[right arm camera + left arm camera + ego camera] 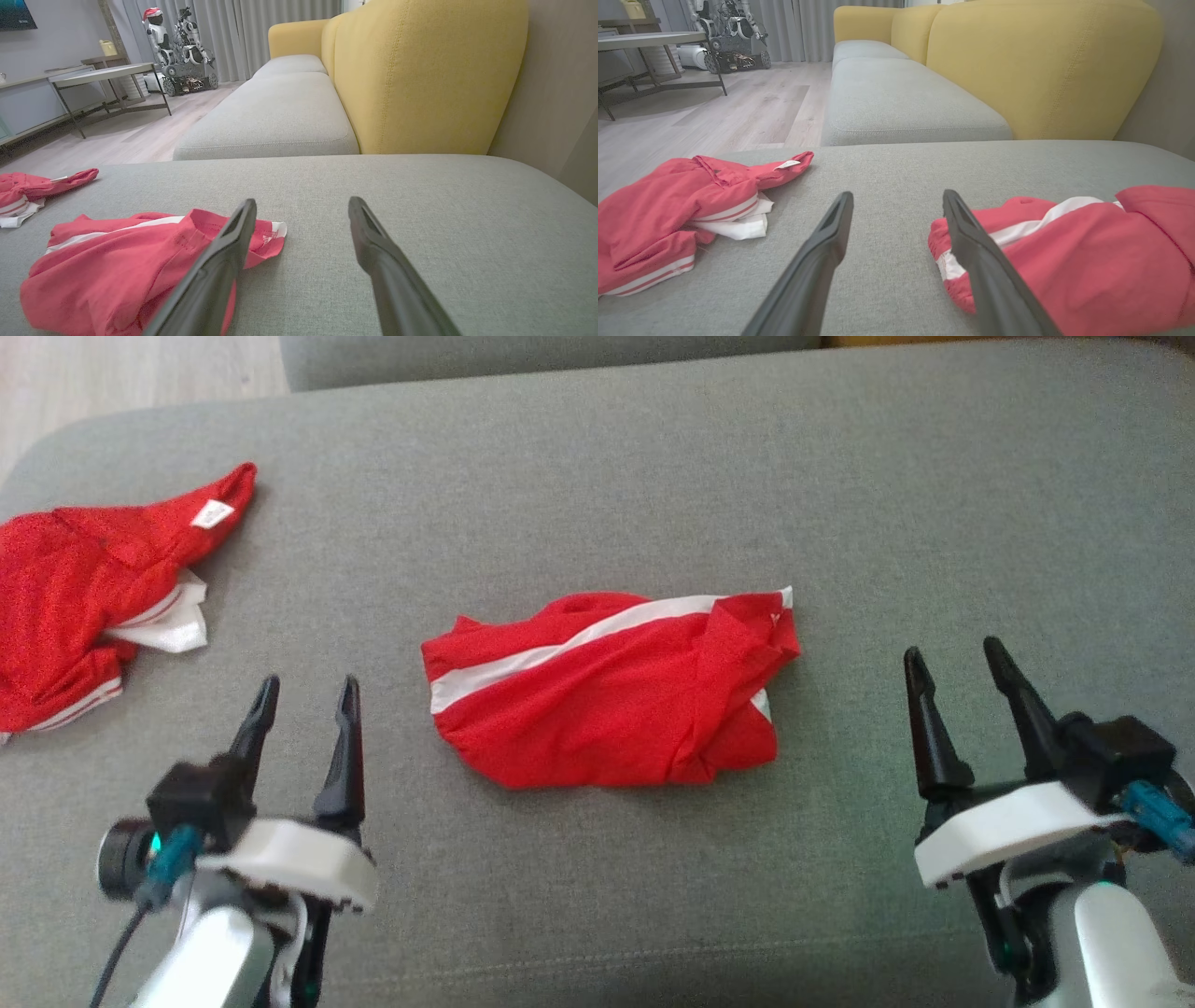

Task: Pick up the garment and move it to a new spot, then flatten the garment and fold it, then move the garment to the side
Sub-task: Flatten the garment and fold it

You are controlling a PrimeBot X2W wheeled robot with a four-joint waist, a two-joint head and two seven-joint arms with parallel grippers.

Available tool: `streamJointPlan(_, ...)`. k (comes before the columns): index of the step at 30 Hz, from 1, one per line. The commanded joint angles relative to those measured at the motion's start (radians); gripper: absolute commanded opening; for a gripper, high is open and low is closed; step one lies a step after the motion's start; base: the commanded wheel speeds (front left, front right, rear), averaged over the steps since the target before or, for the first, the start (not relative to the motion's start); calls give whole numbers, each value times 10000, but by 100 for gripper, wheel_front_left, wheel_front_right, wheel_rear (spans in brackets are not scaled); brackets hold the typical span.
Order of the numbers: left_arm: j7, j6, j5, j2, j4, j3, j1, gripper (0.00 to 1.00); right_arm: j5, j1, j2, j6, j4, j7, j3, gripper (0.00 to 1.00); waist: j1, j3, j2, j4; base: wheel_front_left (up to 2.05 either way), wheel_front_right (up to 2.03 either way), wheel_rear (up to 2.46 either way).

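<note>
A red garment [611,695] with a white stripe lies bunched in a loose fold at the middle of the grey cushion [653,476]. The same garment [1069,252] appears at the right of the left wrist view, and this garment [126,275] sits at the lower left of the right wrist view. My left gripper [303,695] stands open to its left, apart from the cloth and empty. My right gripper [952,658] stands open to its right, also empty and clear of the cloth.
A second red and white garment [84,593] lies crumpled at the cushion's left edge, also seen as that second garment [677,217]. A yellow sofa back [420,70] rises behind. Wooden floor [714,112], a table [107,74] and another robot [177,42] lie beyond.
</note>
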Motion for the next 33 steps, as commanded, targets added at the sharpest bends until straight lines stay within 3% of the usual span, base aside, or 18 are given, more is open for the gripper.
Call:
streamJointPlan(1,-119,107,109,373,-479,487,-53,100,-100,-79,-28,75,-345,96,225,100,0,-178,0,73,0,0,0)
streamJointPlan(10,-120,341,79,514,-971,636,650,100,-87,177,-28,75,-403,269,248,100,0,-423,0,109,0,0,0)
streamJointPlan(21,-114,272,-3,442,-969,593,554,100,11,89,-28,75,-466,445,241,100,0,-337,0,255,0,0,0)
streamJointPlan(26,-88,167,72,337,-1001,444,157,100,250,-695,-28,75,-142,814,594,100,0,14,0,640,0,0,0)
streamJointPlan(33,-92,20,185,157,-865,312,-377,100,562,-2264,-35,75,1244,1764,1557,100,0,561,0,1107,0,0,0)
